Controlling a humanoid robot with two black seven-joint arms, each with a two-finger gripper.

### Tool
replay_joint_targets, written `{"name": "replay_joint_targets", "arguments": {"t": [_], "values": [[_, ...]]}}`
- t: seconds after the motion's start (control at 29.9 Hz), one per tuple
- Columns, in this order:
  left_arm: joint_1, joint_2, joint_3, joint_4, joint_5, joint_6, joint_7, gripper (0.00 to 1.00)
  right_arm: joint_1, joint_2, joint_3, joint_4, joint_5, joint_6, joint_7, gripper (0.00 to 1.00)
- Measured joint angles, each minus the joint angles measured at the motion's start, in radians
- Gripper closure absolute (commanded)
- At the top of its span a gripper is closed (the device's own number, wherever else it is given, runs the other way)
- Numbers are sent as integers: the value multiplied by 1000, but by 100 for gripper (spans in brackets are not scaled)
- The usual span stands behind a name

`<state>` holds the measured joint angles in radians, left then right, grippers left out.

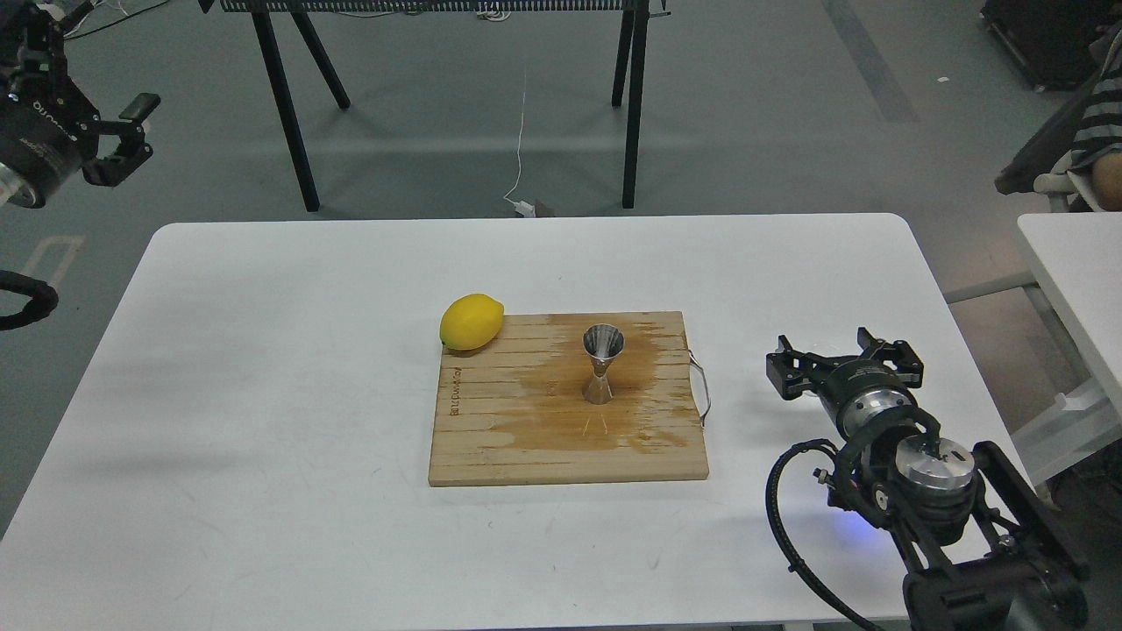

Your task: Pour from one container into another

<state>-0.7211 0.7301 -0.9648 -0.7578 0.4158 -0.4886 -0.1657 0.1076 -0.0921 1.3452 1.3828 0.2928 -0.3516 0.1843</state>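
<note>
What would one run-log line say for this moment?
jigger: upright on wet board | lemon: board corner | glass cup: not visible | left pincer: open, raised | right pincer: open, empty

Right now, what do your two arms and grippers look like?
Both are black. The left gripper sits on a black cylinder with white lettering and cabling behind. The right gripper follows silver metal joints, a looping black cable and a blue glow underneath.
</note>
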Motion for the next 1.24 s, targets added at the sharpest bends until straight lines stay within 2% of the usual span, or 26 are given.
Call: {"name": "replay_joint_targets", "arguments": {"t": [0.23, 0.4, 0.47, 0.57, 0.67, 0.77, 0.9, 1.24], "values": [[-3, -29, -18, 5, -20, 3, -2, 1, 95, -288, -66, 56, -4, 48, -4, 2], [4, -67, -23, 19, -47, 31, -2, 1, 272, -446, -274, 9, -11, 191, -4, 2], [5, -90, -22, 28, -51, 32, -2, 1, 358, -488, -363, -66, -22, 279, -12, 1], [3, -133, -23, 59, -69, 29, -1, 1, 445, -483, -450, -260, -41, 461, -46, 1], [-13, -186, -18, 116, -122, 29, 1, 1, 483, -399, -481, -467, -45, 639, -79, 1], [-25, -242, -11, 170, -148, 28, 1, 1, 492, -339, -487, -582, -46, 738, -87, 1], [-27, -287, -9, 209, -157, 28, -25, 1, 486, -320, -486, -609, -46, 762, -79, 1], [-17, -327, -5, 211, -155, 4, -72, 0, 480, -313, -480, -608, -44, 763, -74, 1]]}}
